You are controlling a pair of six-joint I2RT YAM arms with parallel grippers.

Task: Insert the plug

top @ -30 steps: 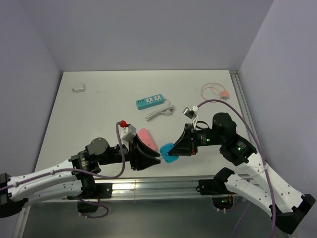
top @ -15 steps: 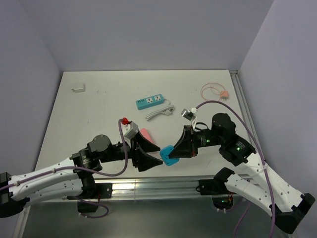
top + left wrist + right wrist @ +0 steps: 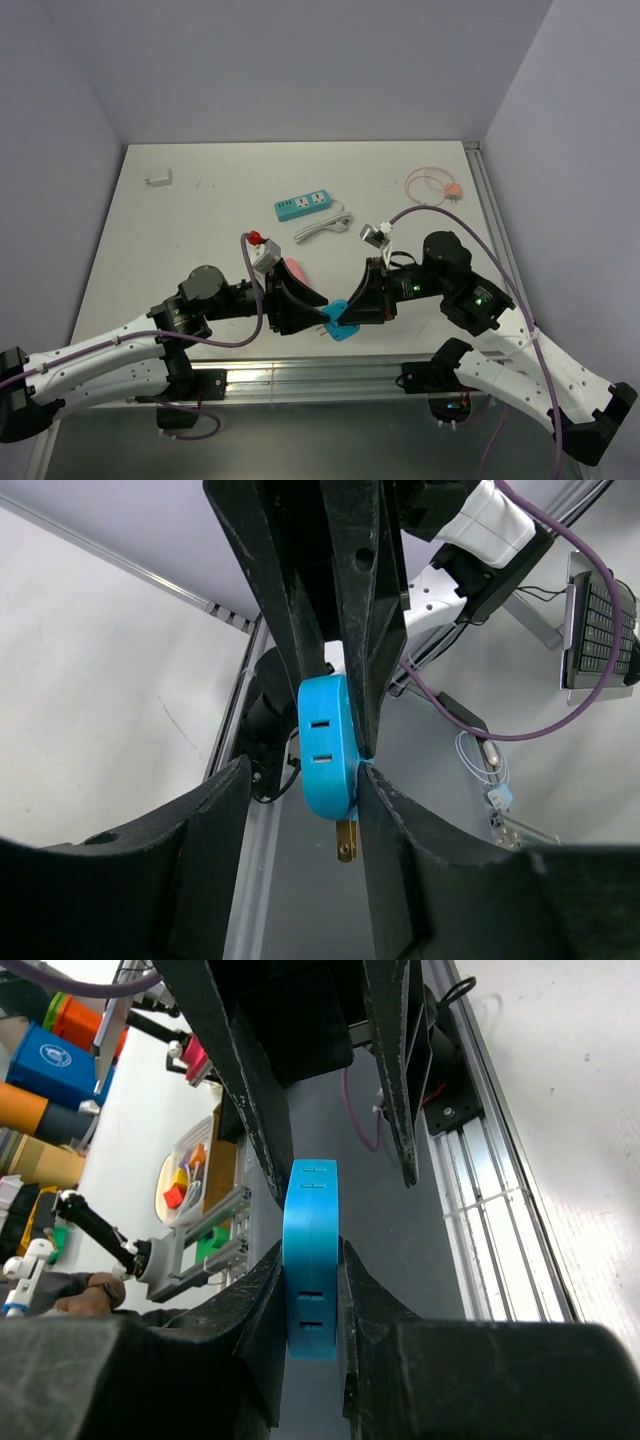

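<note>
The top view shows the left gripper point(image 3: 320, 316) and right gripper point(image 3: 350, 312) tip to tip above the table's point(image 3: 200, 230) near edge. They are well nearer the arm bases than the teal power strip point(image 3: 304, 205), and the blue plug point(image 3: 338, 322) is between them, off the surface. The right wrist view shows the hold: the right gripper's 2 fingers point(image 3: 268, 1310) are clamped on the plug's flat sides. The left wrist view shows 1 brass prong point(image 3: 346, 840) at the plug's lower end, below 1 pair of slots. In that view the left gripper's jaws stand apart astride the plug, with 1 finger against it and a gap at the other.

4 other things lie around the strip:
- 1 grey corded plug point(image 3: 322, 225) lies just beside it.
- 1 pink block point(image 3: 292, 270) lies nearer the arms, partly hidden by the left gripper.
- 1 small white adapter point(image 3: 157, 180) lies well to its left.
- 1 pink cable point(image 3: 438, 186) lies well to its right.
</note>
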